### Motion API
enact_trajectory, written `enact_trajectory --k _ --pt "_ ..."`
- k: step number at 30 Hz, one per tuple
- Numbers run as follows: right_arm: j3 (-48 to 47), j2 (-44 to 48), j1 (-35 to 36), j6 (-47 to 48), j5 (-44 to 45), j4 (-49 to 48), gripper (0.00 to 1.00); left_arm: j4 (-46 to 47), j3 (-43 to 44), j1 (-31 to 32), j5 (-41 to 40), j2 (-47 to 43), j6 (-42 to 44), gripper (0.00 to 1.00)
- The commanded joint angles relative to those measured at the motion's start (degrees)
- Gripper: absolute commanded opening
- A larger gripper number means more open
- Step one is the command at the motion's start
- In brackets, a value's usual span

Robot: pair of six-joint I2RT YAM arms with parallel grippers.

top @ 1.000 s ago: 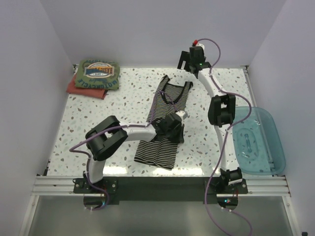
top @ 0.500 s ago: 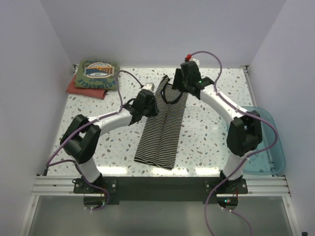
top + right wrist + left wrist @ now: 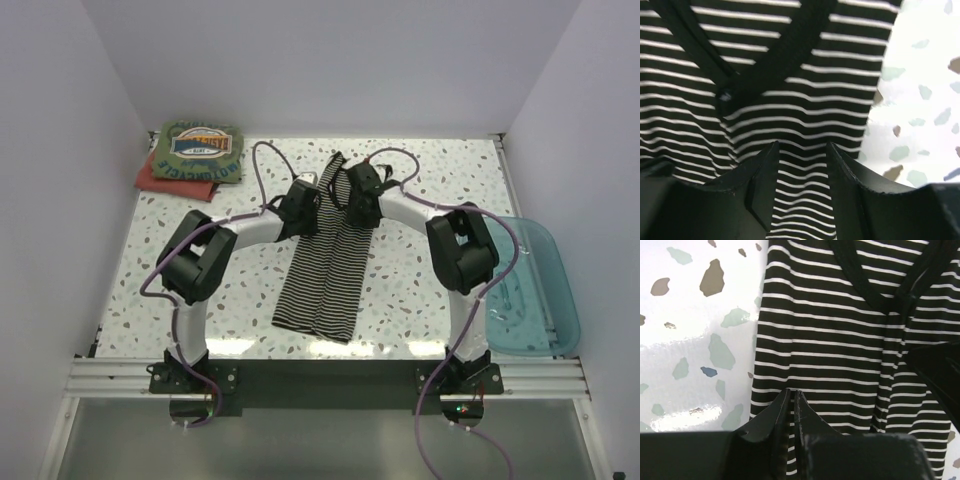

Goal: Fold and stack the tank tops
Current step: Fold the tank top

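**Change observed.** A second ago the left arm sat over the middle of the striped tank top (image 3: 325, 275), while the right arm reached past its far end. Both have since converged on the strap end of the garment. The left end effector (image 3: 303, 195) is now at its left edge and the right end effector (image 3: 358, 193) at its right edge, just below the neckline. The garment itself has not shifted.

**End effectors.** In the left wrist view the left end effector (image 3: 792, 396) is clenched to a thin slit over the garment's left border. Whether cloth is caught in it cannot be told. In the right wrist view the right end effector (image 3: 802, 150) stands apart, straddling striped fabric, and is not yet clamped.

**Location of task items.**
- The striped tank top lies flat and lengthwise at the centre of the desk (image 3: 420, 280).
- The olive green tank top (image 3: 197, 150) rests folded on a red one (image 3: 165, 184) at the far left corner.

**Assessment.** Both arms appear set to take the strap end for the next fold. The grip looks incomplete on the right and should be secured before lifting.
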State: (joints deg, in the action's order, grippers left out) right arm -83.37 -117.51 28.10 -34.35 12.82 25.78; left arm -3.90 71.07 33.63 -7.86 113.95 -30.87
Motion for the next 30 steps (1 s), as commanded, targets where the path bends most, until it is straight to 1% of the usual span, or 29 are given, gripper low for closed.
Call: enact_trajectory --k 1,5,8,12,14,18,21,23,25,28,30 --pt "-4.33 -3.06 -0.15 0.94 2.21 0.58 0.46 -0.23 1.09 -1.02 -2.07 1.62 -1.02 0.12" --pt "-9.61 -8.07 -0.85 2.88 4.23 4.27 0.48 2.40 -0.58 -1.02 -1.11 1.62 -4.45 0.13" --pt "-13.03 -11.33 -3.39 4.11 3.71 5.24 0.49 3.02 -0.05 -1.02 0.39 2.76 -6.30 0.13" --pt "-18.74 -15.02 -7.78 6.83 1.43 7.26 0.50 3.02 3.45 -1.02 2.93 6.18 -7.62 0.13" --pt "-21.03 -16.16 -8.41 7.98 -0.77 6.57 0.54 3.02 5.39 -1.19 3.02 7.77 -7.62 0.15" --pt "-24.29 -16.43 -8.76 9.56 -4.02 7.18 0.57 0.83 11.01 -2.86 3.72 12.34 -7.45 0.15" --pt "-24.47 -15.03 -8.76 9.30 -6.75 6.65 0.61 1.26 11.90 -5.23 5.04 13.22 -7.97 0.15" --pt "-25.25 -14.67 -8.85 9.30 -6.93 6.65 0.64 1.44 12.95 -5.94 5.66 13.40 -7.80 0.15" --pt "-28.15 -15.20 -8.85 9.56 -7.19 7.44 0.65 0.83 14.00 -6.64 6.36 13.49 -7.19 0.17" --pt "-31.50 -15.64 -8.85 9.56 -6.75 10.60 0.67 2.48 14.54 -6.91 9.16 11.48 -5.87 0.21" --pt "-30.80 -13.01 -8.94 9.39 -6.14 10.43 0.72 3.46 13.49 -6.91 10.93 8.06 -4.64 0.26"
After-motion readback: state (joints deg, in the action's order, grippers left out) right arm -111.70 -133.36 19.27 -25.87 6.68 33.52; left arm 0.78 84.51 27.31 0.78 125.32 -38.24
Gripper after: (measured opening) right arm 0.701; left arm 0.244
